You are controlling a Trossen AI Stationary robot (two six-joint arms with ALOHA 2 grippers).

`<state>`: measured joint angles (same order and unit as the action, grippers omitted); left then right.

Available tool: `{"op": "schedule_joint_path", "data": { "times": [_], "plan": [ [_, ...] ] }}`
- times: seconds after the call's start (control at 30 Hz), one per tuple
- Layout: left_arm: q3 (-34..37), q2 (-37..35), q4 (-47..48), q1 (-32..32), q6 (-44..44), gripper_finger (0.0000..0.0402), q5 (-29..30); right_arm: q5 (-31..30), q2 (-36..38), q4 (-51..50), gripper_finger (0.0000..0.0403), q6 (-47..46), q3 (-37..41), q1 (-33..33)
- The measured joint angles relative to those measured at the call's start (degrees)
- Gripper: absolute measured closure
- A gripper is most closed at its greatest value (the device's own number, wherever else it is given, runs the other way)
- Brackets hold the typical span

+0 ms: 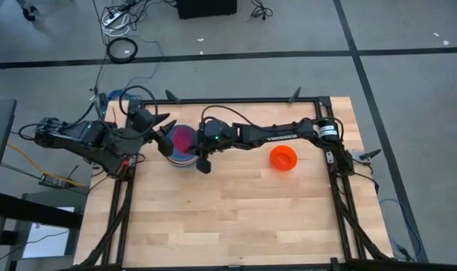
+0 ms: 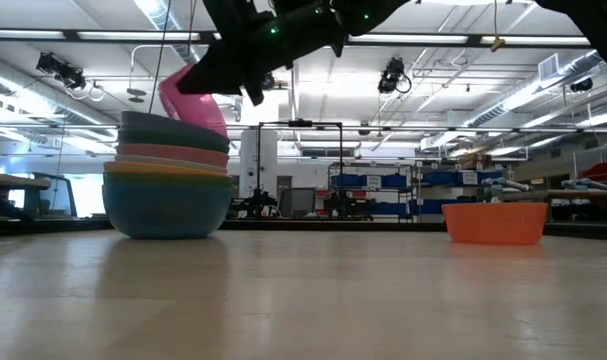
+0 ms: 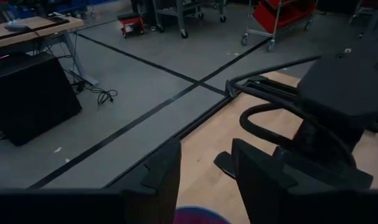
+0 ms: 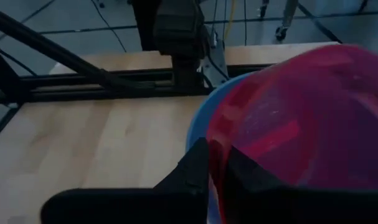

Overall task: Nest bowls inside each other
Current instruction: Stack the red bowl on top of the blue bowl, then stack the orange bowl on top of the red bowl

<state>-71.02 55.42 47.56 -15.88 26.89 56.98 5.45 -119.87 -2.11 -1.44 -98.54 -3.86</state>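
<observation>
A stack of nested bowls (image 1: 180, 156) (image 2: 168, 190) stands at the table's far left, a light blue bowl (image 2: 168, 210) at its bottom. A magenta bowl (image 1: 183, 138) (image 2: 195, 102) sits tilted on top of the stack, its lower side inside the dark top bowl (image 2: 173, 128). My right gripper (image 1: 200, 144) (image 4: 218, 167) is shut on the magenta bowl. My left gripper (image 1: 165, 129) (image 3: 207, 177) stands open just left of the stack, touching nothing. An orange bowl (image 1: 283, 158) (image 2: 495, 222) rests alone on its base toward the right. My right gripper pinches the magenta bowl's rim (image 4: 221, 149) on the side toward the table's right, one finger inside the bowl and one outside. The fingers come from the right, slanting a little downward. The bowl is tilted, its held side raised and its lower part in the stack.
A black frame rail (image 1: 243, 100) runs along the table's far edge, with uprights at the left and right sides. Bare wood (image 1: 228, 218) fills the near half of the table. Cables and a black box lie on the floor beyond.
</observation>
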Motion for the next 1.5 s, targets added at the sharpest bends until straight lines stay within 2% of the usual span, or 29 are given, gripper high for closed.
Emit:
{"op": "schedule_joint_path", "data": {
  "times": [0.33,0.5,0.63,0.83,0.97,1.1,1.27,1.5],
  "plan": [
    [0.00,0.00,0.01,0.02,-0.07,0.0249,-0.05,0.20,0.00,-1.08,0.0310,-1.52,0.00,0.00],
    [0.02,0.00,0.23,0.02,-0.05,0.0249,-0.35,0.16,0.13,-5.10,0.0290,-2.45,-0.02,0.58],
    [0.01,0.00,1.33,0.00,0.51,0.0249,-2.84,-2.01,2.09,-16.81,0.0290,-2.09,-0.02,1.48],
    [0.02,0.02,7.81,0.00,6.83,0.0249,-7.09,-17.86,8.72,-44.02,0.0297,-1.70,-0.02,3.98],
    [0.02,0.55,12.53,-0.01,12.47,0.0249,-10.58,-24.97,12.82,-63.25,0.0297,-7.59,0.09,6.64],
    [0.02,1.91,14.30,-0.78,14.14,0.0249,-12.53,-27.33,17.22,-74.31,0.0298,-14.63,2.76,8.91],
    [0.02,4.02,14.10,-1.51,14.03,0.0249,-12.77,-24.92,25.93,-72.92,0.0296,-22.21,11.95,11.62],
    [0.02,6.04,14.17,-1.51,13.75,0.0249,-12.73,-21.12,36.21,-59.88,0.0297,-28.49,29.38,14.44]
  ]
}}
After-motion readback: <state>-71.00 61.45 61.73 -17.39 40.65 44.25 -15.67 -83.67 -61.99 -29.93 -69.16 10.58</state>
